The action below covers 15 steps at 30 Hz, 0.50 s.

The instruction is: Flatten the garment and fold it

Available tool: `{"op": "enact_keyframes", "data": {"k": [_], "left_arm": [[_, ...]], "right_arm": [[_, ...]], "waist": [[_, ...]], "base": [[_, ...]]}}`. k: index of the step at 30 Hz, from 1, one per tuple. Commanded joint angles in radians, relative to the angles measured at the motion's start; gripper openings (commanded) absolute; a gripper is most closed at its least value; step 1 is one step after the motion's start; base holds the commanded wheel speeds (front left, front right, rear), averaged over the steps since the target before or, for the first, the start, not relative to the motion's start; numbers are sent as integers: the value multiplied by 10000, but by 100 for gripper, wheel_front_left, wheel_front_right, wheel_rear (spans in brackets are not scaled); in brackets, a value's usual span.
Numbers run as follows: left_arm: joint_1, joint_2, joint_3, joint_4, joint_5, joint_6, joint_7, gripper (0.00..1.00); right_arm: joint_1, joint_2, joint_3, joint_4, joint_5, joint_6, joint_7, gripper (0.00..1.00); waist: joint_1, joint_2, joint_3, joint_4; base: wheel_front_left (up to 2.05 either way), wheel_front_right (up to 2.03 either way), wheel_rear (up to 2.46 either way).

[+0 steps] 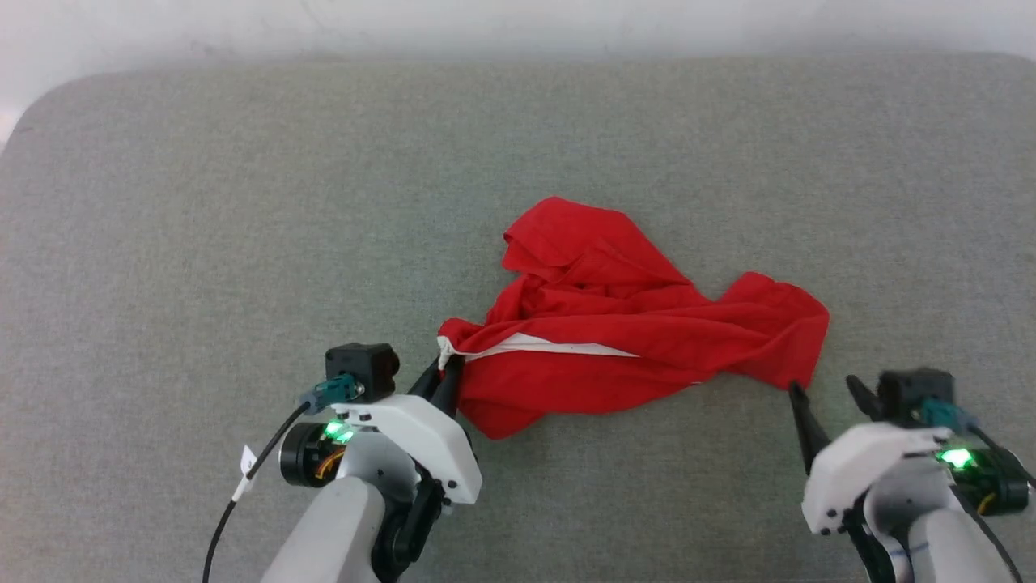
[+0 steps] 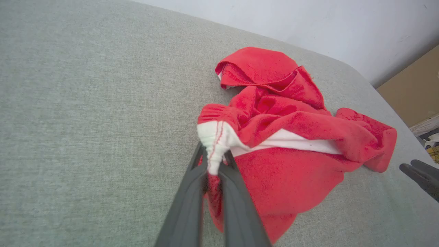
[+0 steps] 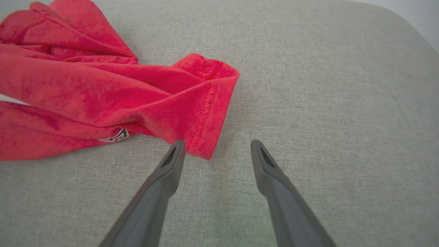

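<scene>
Garment (image 1: 615, 324): one, left pincer (image 1: 445, 368) gripping; right pincer (image 1: 822, 385) spread

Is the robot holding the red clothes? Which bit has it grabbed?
Yes. The left pincer pinches the garment by its white-trimmed corner. The right pincer is open and holds nothing.

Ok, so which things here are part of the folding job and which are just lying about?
Part of the job: the garment, crumpled red with a white band; the left claw, shut on its white corner; the right claw, open beside a hem corner.
Just there: the grey padded surface; the pale wall; a brown panel at the left wrist view's right edge.
</scene>
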<state>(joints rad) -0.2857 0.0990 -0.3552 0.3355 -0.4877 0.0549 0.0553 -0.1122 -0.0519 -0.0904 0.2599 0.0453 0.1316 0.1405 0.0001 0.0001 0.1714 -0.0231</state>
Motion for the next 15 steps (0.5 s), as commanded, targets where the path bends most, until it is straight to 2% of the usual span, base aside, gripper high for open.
{"op": "enact_keyframes", "data": {"k": [1,5,8,9,10,11,13,15], "left_arm": [[97,33,1,-47,-47,63,15,0],[-1,3,-108,-115,-50,31,46,0],[-101,-15,-183,-120,-43,-3,38,0],[-130,-21,-197,-113,-47,-13,20,0],[-150,-27,-207,-106,-56,-23,-1,0],[-168,-29,-219,-100,-53,-31,-36,0],[-183,-31,-243,-77,-60,-60,-94,0],[-160,-21,-266,-40,-62,-82,-159,0]], "right_arm": [[-174,17,12,79,15,-9,79,100],[-871,17,-79,872,-22,-9,938,100],[-1340,17,-105,1281,-97,-9,1159,100],[-1448,17,-89,1419,-64,-9,1236,81],[-1536,17,-74,1531,-53,-9,1283,49],[-1608,17,-54,1600,-85,-9,1289,37],[-1681,17,-35,1678,-79,-9,1258,0],[-1655,17,47,1666,-40,-9,1159,0]], "waist": [[-1,-1,71,58],[-1,-1,253,177],[-1,-1,381,267],[-1,-1,403,288],[-1,-1,420,307],[-1,-1,431,324],[-1,-1,418,348],[-1,-1,332,353]], "base": [[0,0,0],[0,0,0],[0,0,0],[0,0,0],[0,0,0],[0,0,0],[0,0,0],[0,0,0]]}}
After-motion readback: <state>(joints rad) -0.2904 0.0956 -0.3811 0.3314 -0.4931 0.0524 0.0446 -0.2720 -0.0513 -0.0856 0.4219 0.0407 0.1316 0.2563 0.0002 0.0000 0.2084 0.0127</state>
